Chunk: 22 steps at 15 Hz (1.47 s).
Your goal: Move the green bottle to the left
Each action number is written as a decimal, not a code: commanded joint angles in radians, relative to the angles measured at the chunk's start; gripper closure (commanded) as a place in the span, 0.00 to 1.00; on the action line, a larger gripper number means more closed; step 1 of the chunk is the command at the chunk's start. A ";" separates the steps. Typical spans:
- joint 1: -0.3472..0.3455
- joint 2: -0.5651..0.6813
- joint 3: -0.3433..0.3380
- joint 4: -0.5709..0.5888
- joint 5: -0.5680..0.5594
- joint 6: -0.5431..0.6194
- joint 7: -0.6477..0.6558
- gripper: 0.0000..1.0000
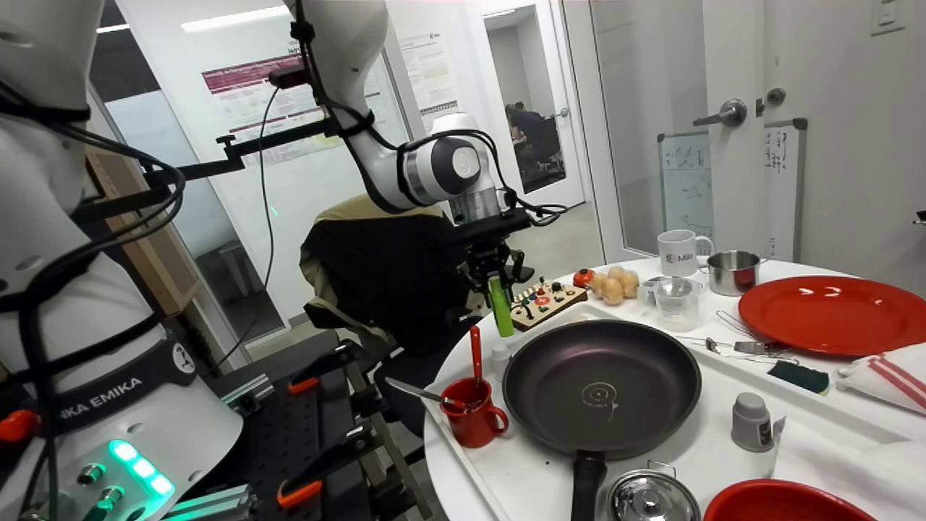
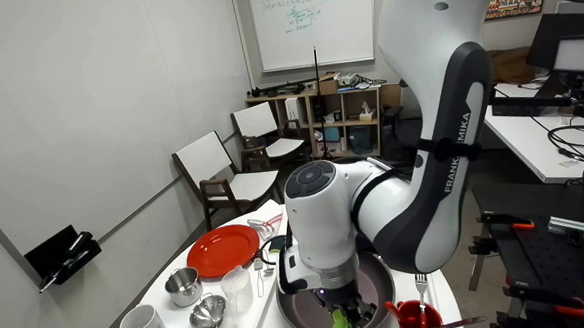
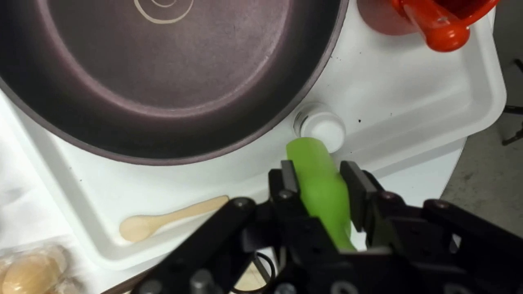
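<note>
Green bottle [image 1: 501,311] hangs squeezed by its sides in the gripper [image 3: 318,173], apparently clear of the tray [image 3: 421,81] below, presumably so it can travel left without knocking the pan [image 3: 171,73] and white jar [image 3: 325,128] close to the gripper.

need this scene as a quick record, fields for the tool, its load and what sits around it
tool: closed on the small green plastic bottle
bottle state: apparently lifted
cookware: round black frying pan, on the white plastic tray
drinkware: red mug holding red-handled cutlery
utensil: light wooden spoon lying inside the tray
beside the pan: small white-capped container
</note>
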 commanded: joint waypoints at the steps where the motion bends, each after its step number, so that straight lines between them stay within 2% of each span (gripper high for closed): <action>1: 0.035 0.026 -0.030 0.013 -0.051 -0.003 0.006 0.92; 12: 0.039 0.022 -0.052 -0.034 -0.108 0.086 0.008 0.92; 22: 0.059 0.015 -0.071 -0.014 -0.153 0.088 0.020 0.92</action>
